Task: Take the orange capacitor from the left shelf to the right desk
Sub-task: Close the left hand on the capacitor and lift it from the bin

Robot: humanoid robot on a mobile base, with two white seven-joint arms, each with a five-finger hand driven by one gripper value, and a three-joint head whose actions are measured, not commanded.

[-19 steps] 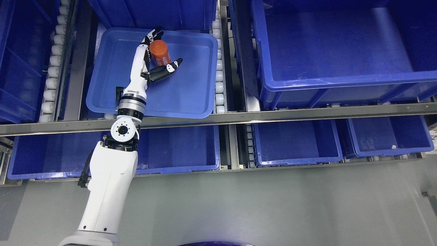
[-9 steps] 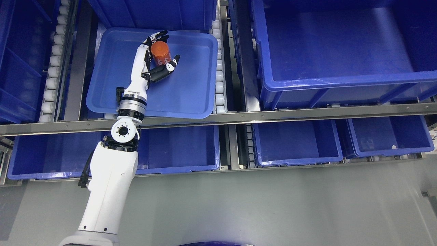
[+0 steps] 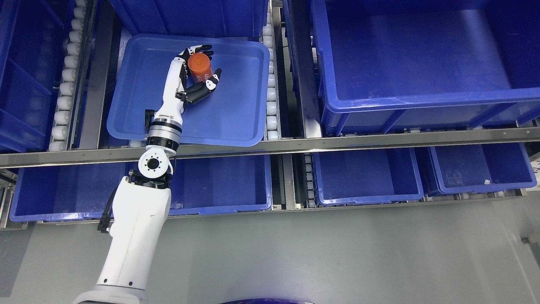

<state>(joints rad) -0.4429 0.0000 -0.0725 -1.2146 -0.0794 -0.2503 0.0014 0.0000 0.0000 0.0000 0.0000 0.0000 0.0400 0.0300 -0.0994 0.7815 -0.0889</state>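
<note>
Tipping up now, the orange capacitor (image 3: 199,65) shows me more of its round top than it did a moment ago, when it lay longer across the tray floor with its white print running down the side. My left hand (image 3: 195,76) has closed in around it: the upper fingers (image 3: 201,49) curl over its far side where they were stretched out before, and the thumb (image 3: 209,83) has swung in against the near side. I read that as the grasp taking hold, though whether the can has cleared the floor I cannot tell from up here. Its long axis now runs steeply, top end towards my head camera and a little away from me, the printed end down towards my palm. It sits in the upper part of the shallow blue tray (image 3: 236,122) on the left shelf, well clear of the rims. My right hand is out of view. Next comes lifting it out over the tray's edge.
</note>
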